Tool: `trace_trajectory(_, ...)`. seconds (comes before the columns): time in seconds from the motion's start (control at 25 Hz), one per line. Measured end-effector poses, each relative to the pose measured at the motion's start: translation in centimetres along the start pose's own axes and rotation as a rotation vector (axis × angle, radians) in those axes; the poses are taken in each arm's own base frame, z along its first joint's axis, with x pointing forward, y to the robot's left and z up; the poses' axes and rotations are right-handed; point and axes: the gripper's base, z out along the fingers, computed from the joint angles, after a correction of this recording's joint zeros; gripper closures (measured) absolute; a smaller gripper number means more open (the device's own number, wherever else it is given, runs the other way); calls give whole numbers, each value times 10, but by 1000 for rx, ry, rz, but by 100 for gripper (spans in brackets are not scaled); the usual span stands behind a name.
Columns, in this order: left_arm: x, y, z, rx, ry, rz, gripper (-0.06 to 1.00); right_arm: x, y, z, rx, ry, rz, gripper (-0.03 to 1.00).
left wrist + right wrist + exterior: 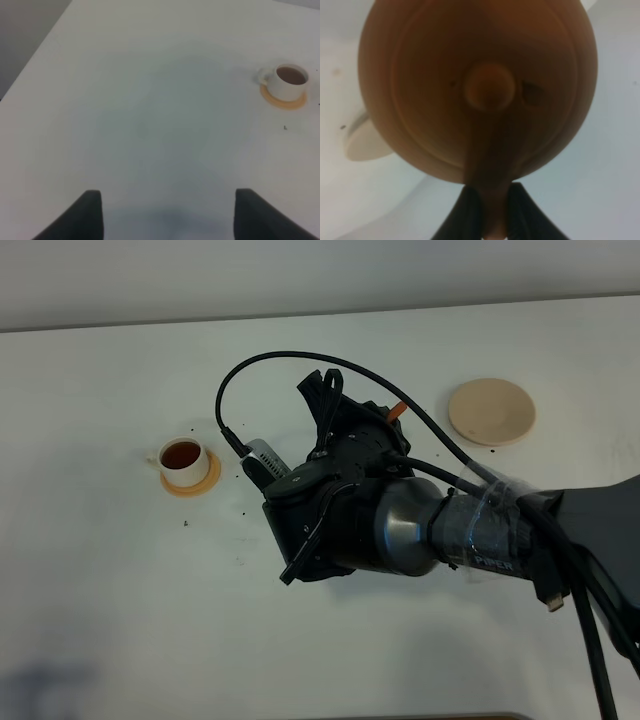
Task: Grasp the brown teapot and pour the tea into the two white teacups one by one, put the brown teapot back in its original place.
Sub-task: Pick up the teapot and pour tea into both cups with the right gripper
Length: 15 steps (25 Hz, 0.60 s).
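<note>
The brown teapot [485, 85] fills the right wrist view, seen from above with its lid knob in the centre. My right gripper [490, 202] is shut on its loop handle. In the exterior high view my right arm [400, 520] reaches across the middle and covers the teapot, except for an orange sliver [398, 411]. One white teacup [183, 460], holding brown tea, stands on an orange coaster at the left. It also shows in the left wrist view as the teacup [287, 82]. The other teacup is hidden. My left gripper [167, 215] is open over bare table.
The pale beige saucer [491, 411] lies bare at the back right. A pale rounded edge [365, 142] peeks from behind the teapot; I cannot tell what it is. A few dark specks lie near the filled cup. The white table [120, 610] spreads all around.
</note>
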Motion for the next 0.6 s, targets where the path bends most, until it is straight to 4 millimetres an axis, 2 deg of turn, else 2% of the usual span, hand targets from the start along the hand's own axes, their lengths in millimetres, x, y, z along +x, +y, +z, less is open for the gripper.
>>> trace_trajectory(0.6, 0, 0, 0, 0, 0, 0, 39, 2, -3, 0, 33, 21, -72, 87)
